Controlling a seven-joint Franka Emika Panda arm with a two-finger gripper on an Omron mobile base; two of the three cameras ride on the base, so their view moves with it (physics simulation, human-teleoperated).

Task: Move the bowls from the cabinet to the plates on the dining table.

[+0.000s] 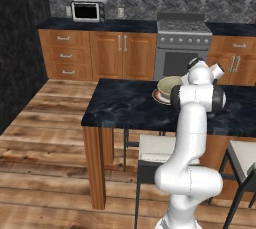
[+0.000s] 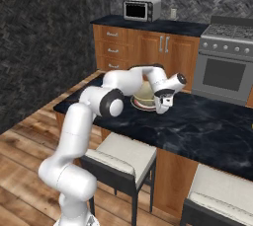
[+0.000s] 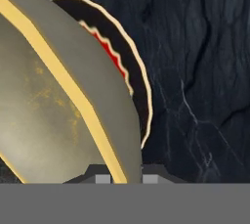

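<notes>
A deep cream-grey bowl (image 1: 169, 85) (image 2: 143, 93) (image 3: 49, 110) with a yellowish rim sits on a round plate (image 1: 159, 98) (image 2: 140, 105) (image 3: 139, 86) that has a cream edge and a red zigzag. The plate lies on the black marble dining table (image 1: 120, 108) (image 2: 207, 121) (image 3: 195, 71). My gripper (image 2: 163, 105) (image 3: 123, 176) points down at the bowl's right side. It is shut on the bowl's rim, which runs between the two fingertips in the hand view. The cabinet is behind the table.
Two white-cushioned stools (image 1: 157, 148) (image 2: 123, 156) (image 2: 217, 195) stand at the table's near side. Behind the table are low wooden drawer units (image 1: 65, 55), a stove (image 1: 182, 43) (image 2: 225, 67) and a microwave (image 1: 87, 10) (image 2: 141, 9) on the wall counter.
</notes>
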